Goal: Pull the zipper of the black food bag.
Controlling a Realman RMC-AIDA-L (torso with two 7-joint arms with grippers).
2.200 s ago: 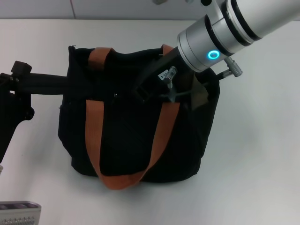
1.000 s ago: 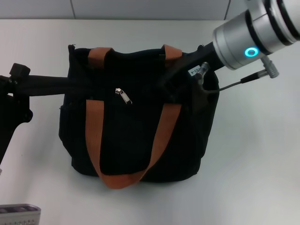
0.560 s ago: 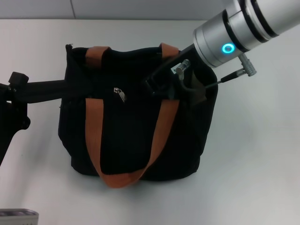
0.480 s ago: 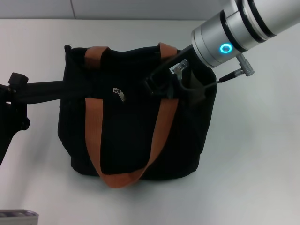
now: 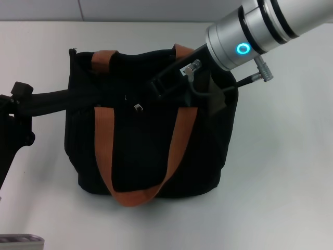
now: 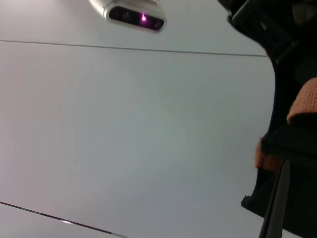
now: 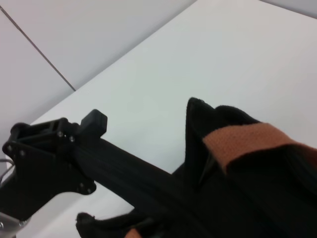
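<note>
One black food bag (image 5: 151,140) stands on the white tabletop (image 5: 281,172) in the head view, with two orange straps (image 5: 179,140). Its single zipper (image 5: 138,107) lies mid-rim, so travel seems left. The right tool (image 5: 162,87) hovers beside it; grip unclear. The left tool (image 5: 78,96) holds the end of the black zipper band, left of the bag.

Left wrist view: bag edge only.

Right wrist view: the left tool's fingers hold the band's end.

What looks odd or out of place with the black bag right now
Nothing looks spilled or damaged. The black food bag sits upright on the table, though its top edge sags unevenly. The left hand holds the end of its zipper band, out to the left. The right hand hovers over the rim, close to the zipper, which lies loose, ungrasped.
</note>
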